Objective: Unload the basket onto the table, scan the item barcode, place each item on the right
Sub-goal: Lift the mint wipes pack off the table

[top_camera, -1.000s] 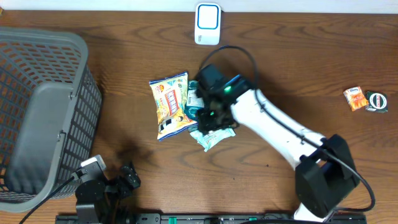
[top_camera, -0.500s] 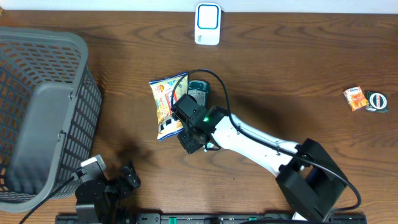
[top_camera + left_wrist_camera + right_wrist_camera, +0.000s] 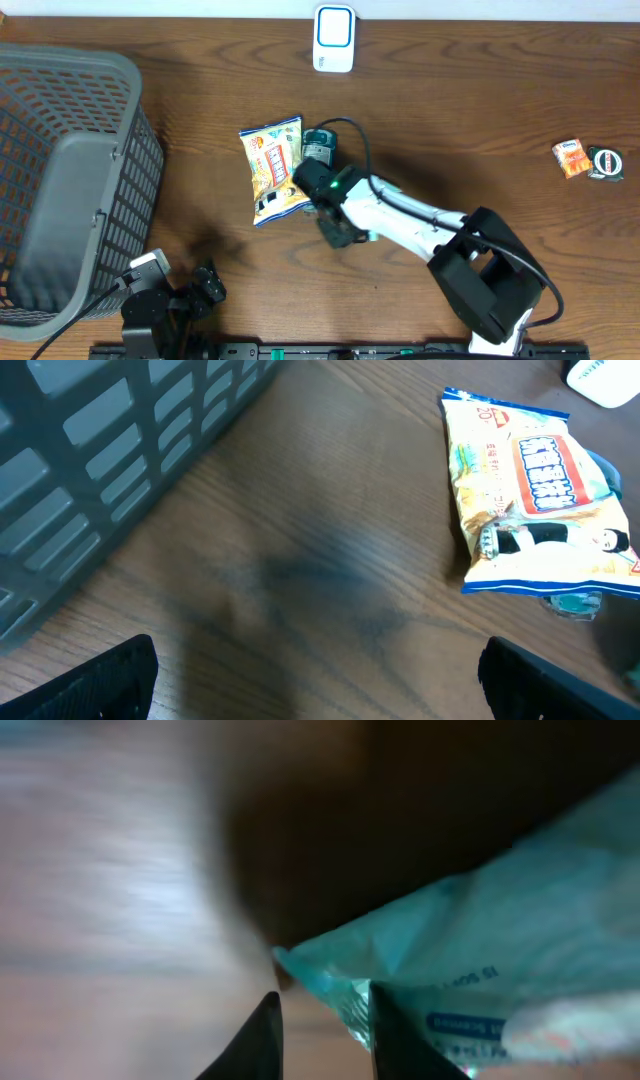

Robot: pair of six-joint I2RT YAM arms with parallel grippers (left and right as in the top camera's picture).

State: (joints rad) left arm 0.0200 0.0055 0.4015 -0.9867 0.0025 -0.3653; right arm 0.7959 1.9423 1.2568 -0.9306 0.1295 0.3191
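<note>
Our right claw [image 3: 321,996] has narrowed around the teal packet's [image 3: 480,950] corner between its fingers; whether it grips firmly we cannot tell, so scanning waits.

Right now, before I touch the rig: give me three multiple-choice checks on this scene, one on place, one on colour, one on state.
1. The yellow snack bag lies: A) in the basket B) on the table, outside the basket C) hanging off the table edge.
2. The packet at the right claw is: A) red B) teal C) black.
3. The left claw is: A) shut on the snack bag B) gripping the basket rim C) open, empty.

1 B: the overhead view shows it on bare wood, clear of the basket.
2 B: the right wrist view shows a teal corner between the fingers.
3 C: its fingers stand wide apart with only table between.
</note>
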